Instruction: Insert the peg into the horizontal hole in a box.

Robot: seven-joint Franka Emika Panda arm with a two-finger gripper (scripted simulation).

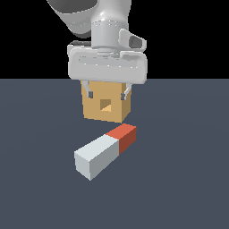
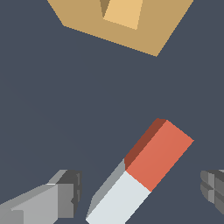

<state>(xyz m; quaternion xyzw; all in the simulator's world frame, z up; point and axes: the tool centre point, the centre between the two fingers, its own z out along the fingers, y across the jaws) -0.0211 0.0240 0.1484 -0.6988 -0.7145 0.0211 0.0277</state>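
The peg (image 1: 103, 153) lies flat on the dark floor, its grey-white part nearer the camera and its red-orange end (image 1: 125, 136) pointing toward the box. The tan box (image 1: 95, 112) stands behind it, with the small square hole (image 1: 106, 105) in the middle of its face. My gripper (image 1: 108, 95) hangs above the floor in front of the box's upper part, open and empty. In the wrist view the peg (image 2: 144, 175) lies below, between my two spread fingertips (image 2: 65, 192), apart from both. The box (image 2: 144, 37) and hole (image 2: 123, 13) show at that frame's edge.
The dark blue-grey floor (image 1: 188, 179) stretches all around the peg and box. Nothing else shows on it. The background above the floor's far edge is black.
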